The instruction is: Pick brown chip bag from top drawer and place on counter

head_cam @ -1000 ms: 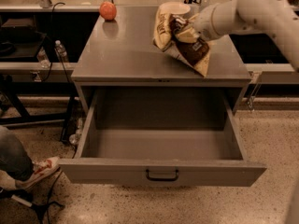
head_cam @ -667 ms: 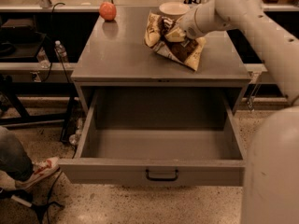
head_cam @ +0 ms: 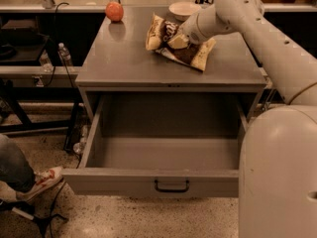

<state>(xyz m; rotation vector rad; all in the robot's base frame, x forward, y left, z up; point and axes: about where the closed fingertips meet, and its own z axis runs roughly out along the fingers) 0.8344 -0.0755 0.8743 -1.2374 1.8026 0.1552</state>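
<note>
The crinkly brown chip bag with pale ends [head_cam: 190, 53] lies on the flat grey counter [head_cam: 124, 58], with its left end raised. The pale gripper [head_cam: 179, 37] is opening at its middle. The white arm [head_cam: 257, 24] slopes down from the right.

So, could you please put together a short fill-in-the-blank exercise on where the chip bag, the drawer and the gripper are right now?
1. The top drawer of the cabinet stands ____.
2. The brown chip bag lies ____ the counter, with the gripper right at it.
3. The bowl behind the brown chip bag is ____ in colour.

Missing words: open; on; white.
</note>
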